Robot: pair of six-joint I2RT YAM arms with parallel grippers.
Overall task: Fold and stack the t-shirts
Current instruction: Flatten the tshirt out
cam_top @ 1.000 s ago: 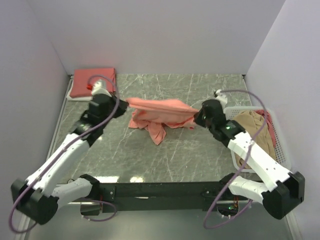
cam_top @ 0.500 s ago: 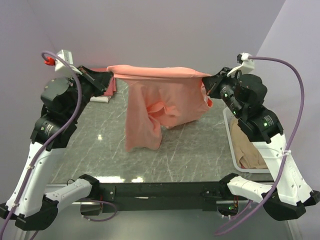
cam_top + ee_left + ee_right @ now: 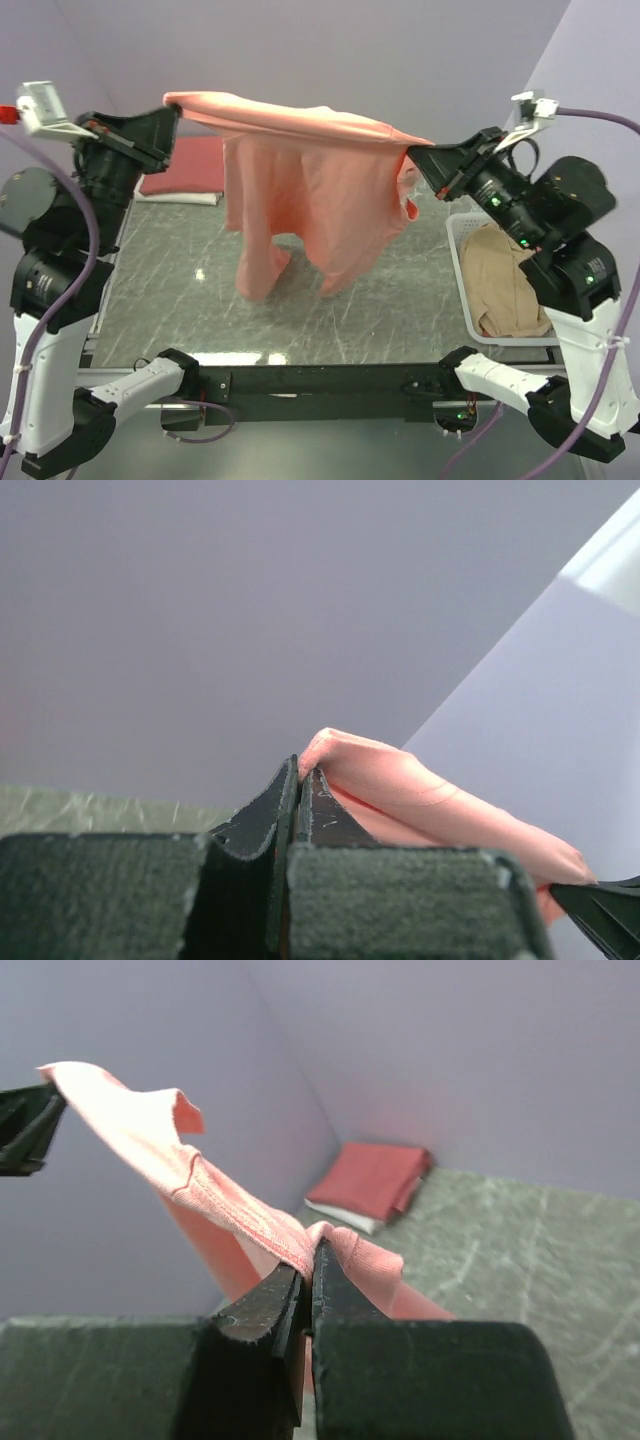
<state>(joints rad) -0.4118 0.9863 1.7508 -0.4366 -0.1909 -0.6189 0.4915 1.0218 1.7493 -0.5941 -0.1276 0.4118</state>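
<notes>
nearest the arm bases, on the right, the white basket (image 3: 458,262) holds a crumpled tan t-shirt (image 3: 505,275). beyond it, over the middle of the desk (image 3: 400,300), the salmon t-shirt (image 3: 310,180) hangs in the air, strung between both hands by its upper edge. its lowest folds dangle close to the desk, and i cannot tell whether they touch. the left hand (image 3: 170,110) is clamped tight on one end of that edge and the right hand (image 3: 412,156) on the other, with nothing but thin cloth between each pair of jaws. farthest off, in the back left corner, lies a folded stack (image 3: 185,165), red-pink on top with a white layer under it.

the shirt looks light, soft and limp. it hangs below the taut edge between the grips and drapes in twisted folds, not as a flat sheet, so it will likely need spreading before any fold holds. a pinch on the stitched edge near a corner should hold better than one on loose cloth, which could slide out.

only the top view shows the whole drape, the basket and how high the shirt hangs. the left wrist view adds that its grip is on a rolled-over fold. the right wrist view shows the seam stitching running out of its jaws, and the far stack from the side.
</notes>
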